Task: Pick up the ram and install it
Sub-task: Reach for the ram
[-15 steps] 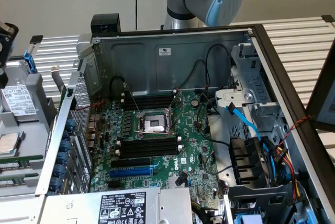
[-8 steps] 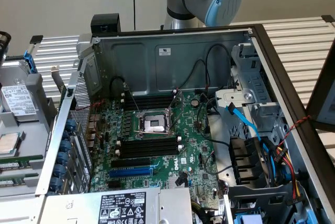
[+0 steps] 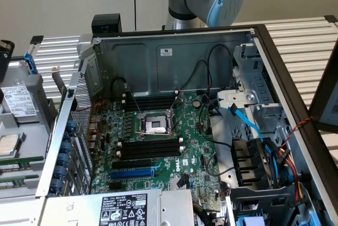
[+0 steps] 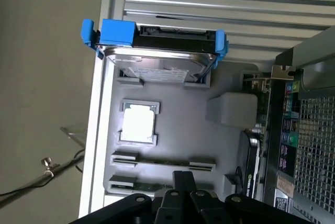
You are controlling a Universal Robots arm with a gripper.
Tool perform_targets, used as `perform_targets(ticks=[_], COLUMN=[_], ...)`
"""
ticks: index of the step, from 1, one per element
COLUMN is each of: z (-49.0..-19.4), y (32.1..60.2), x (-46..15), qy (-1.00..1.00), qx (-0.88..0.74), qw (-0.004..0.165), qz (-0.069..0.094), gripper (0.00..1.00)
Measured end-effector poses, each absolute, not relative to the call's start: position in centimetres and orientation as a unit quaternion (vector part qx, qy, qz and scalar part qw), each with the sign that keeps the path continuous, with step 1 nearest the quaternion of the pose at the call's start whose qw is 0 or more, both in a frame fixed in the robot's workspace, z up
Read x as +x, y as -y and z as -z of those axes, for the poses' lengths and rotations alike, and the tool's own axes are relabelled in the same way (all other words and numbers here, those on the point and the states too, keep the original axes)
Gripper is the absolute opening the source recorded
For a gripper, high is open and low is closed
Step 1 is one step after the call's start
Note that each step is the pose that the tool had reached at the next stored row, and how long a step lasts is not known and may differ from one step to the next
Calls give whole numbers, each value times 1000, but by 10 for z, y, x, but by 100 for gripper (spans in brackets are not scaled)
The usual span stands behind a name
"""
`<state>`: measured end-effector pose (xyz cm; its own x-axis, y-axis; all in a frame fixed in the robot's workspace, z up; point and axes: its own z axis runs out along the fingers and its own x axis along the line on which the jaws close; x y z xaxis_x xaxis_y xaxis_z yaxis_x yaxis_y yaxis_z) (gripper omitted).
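My fingers look pressed together with nothing between them, hanging over the grey tray that sits beside the open case. The ram lies in its cradle on that tray, right by my tips, with a second stick just beside it and the CPU near. Descending closed, I'd likely jab the board's edge instead of straddling it. Off-centre, I could catch both sticks or tilt one in its cradle.

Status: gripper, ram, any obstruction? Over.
Gripper hovering over grey tray. Ram in tray holder, not lifted. No obstruction seen.
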<state>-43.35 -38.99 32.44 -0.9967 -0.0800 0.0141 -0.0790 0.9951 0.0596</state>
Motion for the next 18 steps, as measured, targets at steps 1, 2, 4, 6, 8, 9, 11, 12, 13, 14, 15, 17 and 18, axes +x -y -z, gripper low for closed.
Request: perform_targets(ticks=[1, 2, 4, 6, 8, 9, 11, 12, 13, 14, 15, 17, 18], z=[-323, -321, -317, -314, -310, -308, -304, -304, -304, -304, -304, -304, -304], y=[390, 390, 390, 390, 390, 390, 391, 391, 391, 391, 391, 391, 391], x=[-434, -435, -436, -438, -439, -440, -441, -441, -441, -441, -441, -441, -441], qy=[999, 999, 998, 998, 998, 998, 998, 998, 998, 998, 998, 998, 998], qx=[42, 44, 49, 53, 56, 57, 57, 57, 57, 57, 58, 58, 58], qw=[8, 8, 8, 9, 9, 9, 9, 9, 9, 9, 9, 9, 9], qz=[29, 29, 29, 29, 29, 29, 29, 29, 29, 29, 29, 29, 29], gripper=[11, 11, 11, 11, 11, 11, 11, 11, 11, 11, 11, 11, 11])
